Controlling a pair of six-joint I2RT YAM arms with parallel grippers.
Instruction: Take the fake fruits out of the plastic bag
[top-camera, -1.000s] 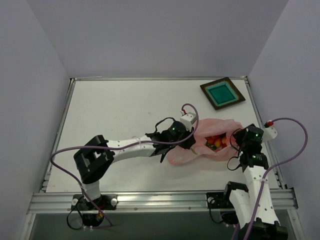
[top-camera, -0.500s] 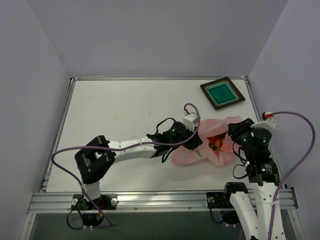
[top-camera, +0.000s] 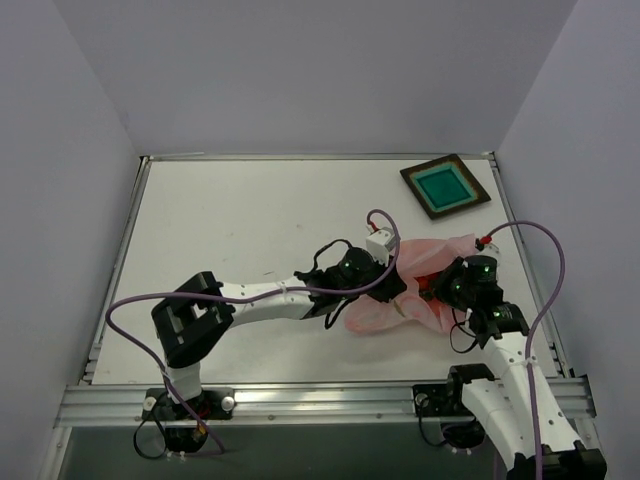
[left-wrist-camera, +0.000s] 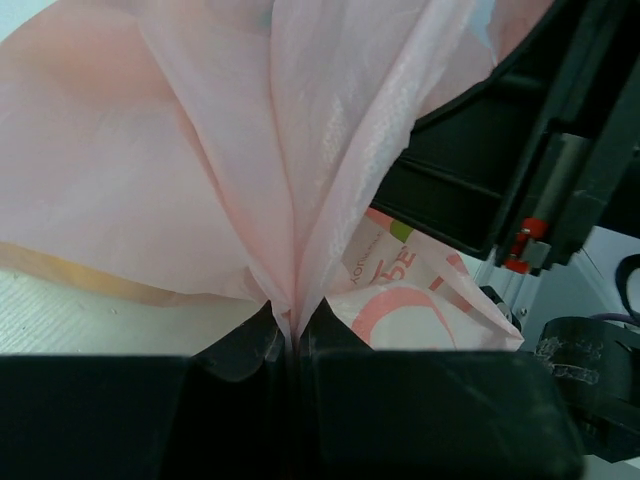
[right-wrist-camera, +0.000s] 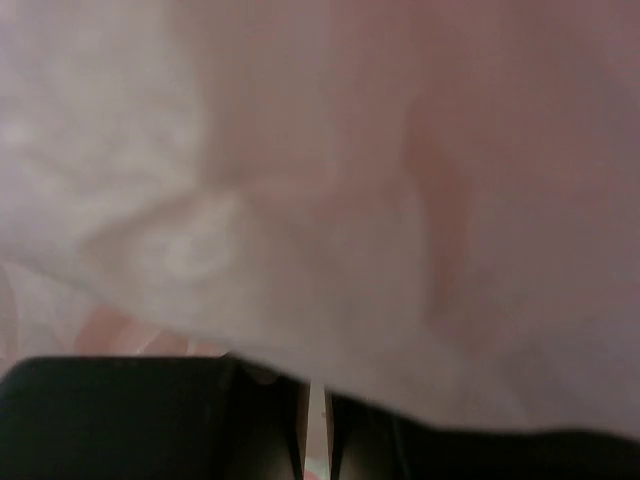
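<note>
bags: 1 plastic bag, arm side of tray
fake fruits: in bag, count unreadable
left gripper: clamped on bag film
right gripper: jaws together against film; pinch unclear

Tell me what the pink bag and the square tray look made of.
plastic bag: thin translucent pink plastic film, faintly glossy; it gathers into fine pleats and light passes through.
tray: rigid, with a dark matte frame and teal centre; perhaps plastic or wood, unclear.
</note>
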